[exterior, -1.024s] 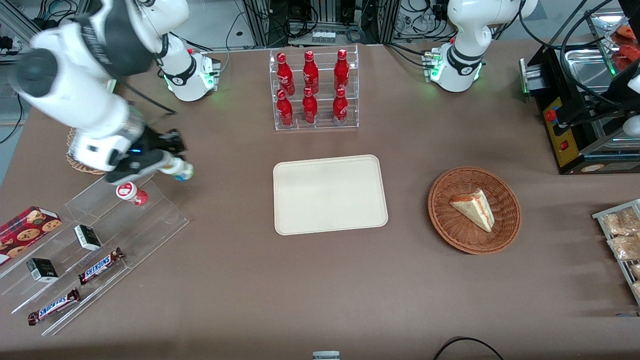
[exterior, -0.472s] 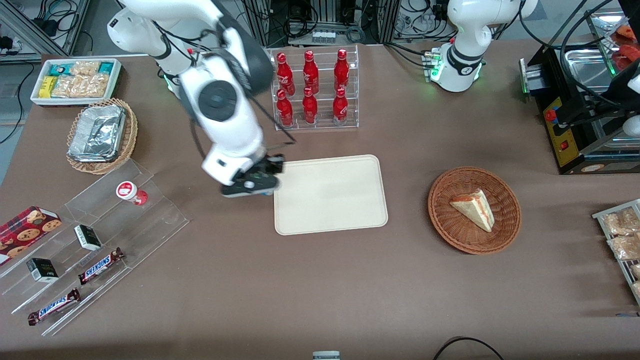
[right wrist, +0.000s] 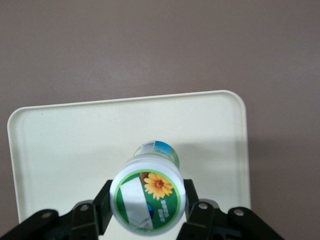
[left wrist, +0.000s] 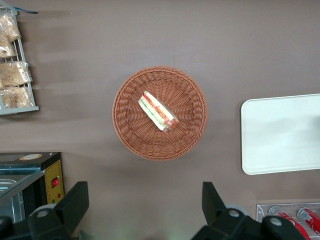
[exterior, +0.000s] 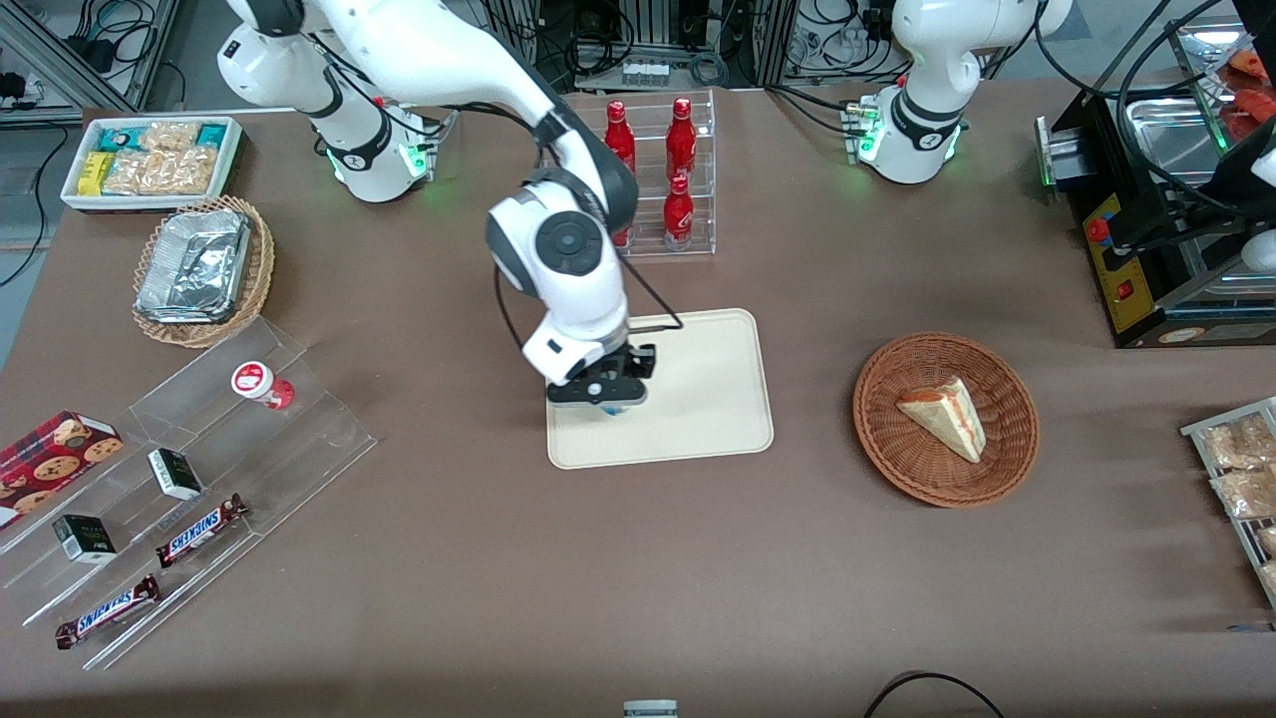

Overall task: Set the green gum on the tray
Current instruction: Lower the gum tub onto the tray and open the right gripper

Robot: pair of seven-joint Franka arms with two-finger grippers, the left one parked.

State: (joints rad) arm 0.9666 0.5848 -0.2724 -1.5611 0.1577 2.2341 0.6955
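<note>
I have the green gum [right wrist: 148, 200] clamped between the two fingers of my gripper [exterior: 604, 391], one black finger [right wrist: 98, 212] pressed on each side of the bottle just under its lid, and I hang over the tray [exterior: 718, 399]. Taking the tray as a clock face seen by the front camera, I am at about nine o'clock on it, toward the left rim. From the wrist, the bottle's base sits over bare tray surface, but I cannot tell whether it touches the tray or is held above it.

The risk, as I judge it, lies in the release. The bottle is a narrow upright cylinder of smooth, glossy plastic, and the tray looks flat, matte and hard. If I let go while it is above the surface or tilted, it could tip, then roll across the tray. The low raised rim might not stop a rolling bottle, and I am near that rim. A finger dragging on the label as I open could also pull the bottle over.

The lid is round and flat, printed with a flower in a green ring.
</note>
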